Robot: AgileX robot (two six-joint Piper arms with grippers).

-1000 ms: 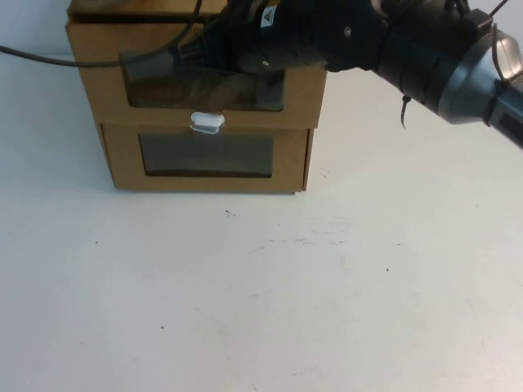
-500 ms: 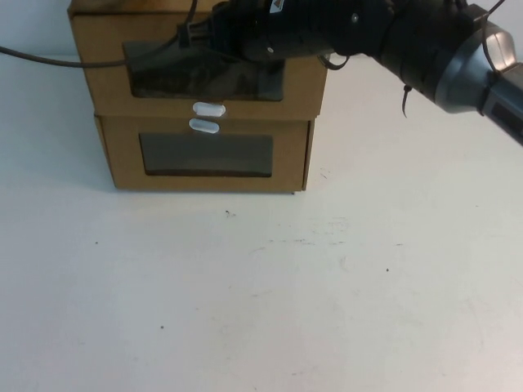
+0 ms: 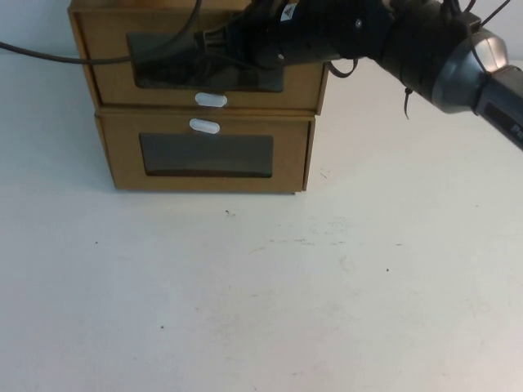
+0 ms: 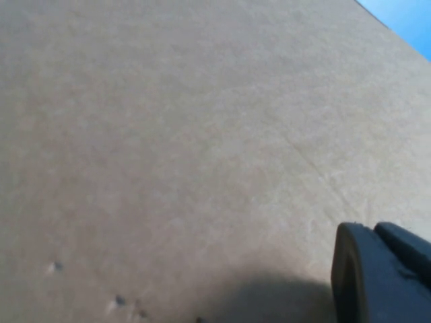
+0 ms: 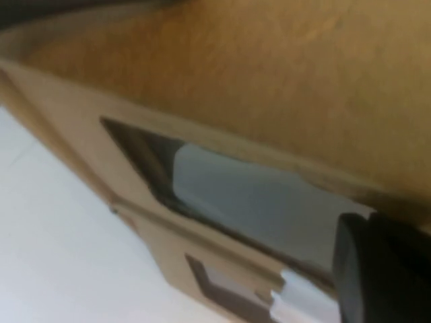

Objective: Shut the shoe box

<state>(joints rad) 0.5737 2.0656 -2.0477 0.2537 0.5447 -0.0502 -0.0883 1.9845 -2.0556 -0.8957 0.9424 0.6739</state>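
two brown cardboard boxes sit stacked at the far left of the white desk [image 3: 270,294]. the shoe box [image 3: 106,73] is the top one, with a clear window [image 3: 163,69] in its front and a white pull tab [image 3: 211,100] under that window. its front sits about flush with the box below, only a thin dark gap showing along its top edge. the lower box [image 3: 204,155] has its own window and a white tab [image 3: 204,126] above it, so the two tabs sit one just over the other.

the right arm [image 3: 425,57] reaches in from the right across the top box. the right end effector [image 3: 214,42] is up against the shoe box front at the window; cannot tell how far open it is, nothing seen held. a small white label on the arm [image 3: 288,11] has marks too small to read. a black cable [image 3: 49,55] runs off to the left edge.

the left end effector [image 4: 380,276] shows only as a dark tip over the bare, marked desk top in the left wrist view; opening cannot be told. no brand or print readable on either box.
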